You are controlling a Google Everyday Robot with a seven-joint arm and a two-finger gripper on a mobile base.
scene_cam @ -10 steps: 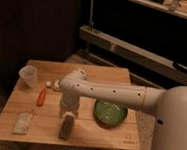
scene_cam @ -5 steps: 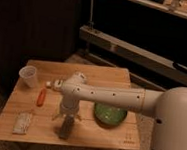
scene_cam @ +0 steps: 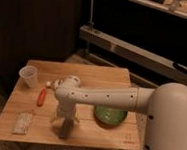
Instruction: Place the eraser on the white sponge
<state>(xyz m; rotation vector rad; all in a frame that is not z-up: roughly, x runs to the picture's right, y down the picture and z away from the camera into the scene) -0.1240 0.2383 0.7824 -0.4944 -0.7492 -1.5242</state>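
The gripper [scene_cam: 65,123] reaches down over the eraser [scene_cam: 65,130] near the desk's [scene_cam: 107,77] front edge; fingers open. The white sponge [scene_cam: 22,123] lies well left.

this looks like a robotics lab or test room rather than anyone's home. a low wooden table [scene_cam: 107,76] stands on a speckled floor, laid out with a few stray props: a clear plastic cup [scene_cam: 29,76], an orange-red stick [scene_cam: 42,97], a green plate [scene_cam: 110,114]. behind it run dark panelled walls and a heavy metal rack [scene_cam: 139,51] with rails. a white robot arm [scene_cam: 109,97] reaches over the table, its gripper [scene_cam: 64,121] down low above the front edge.
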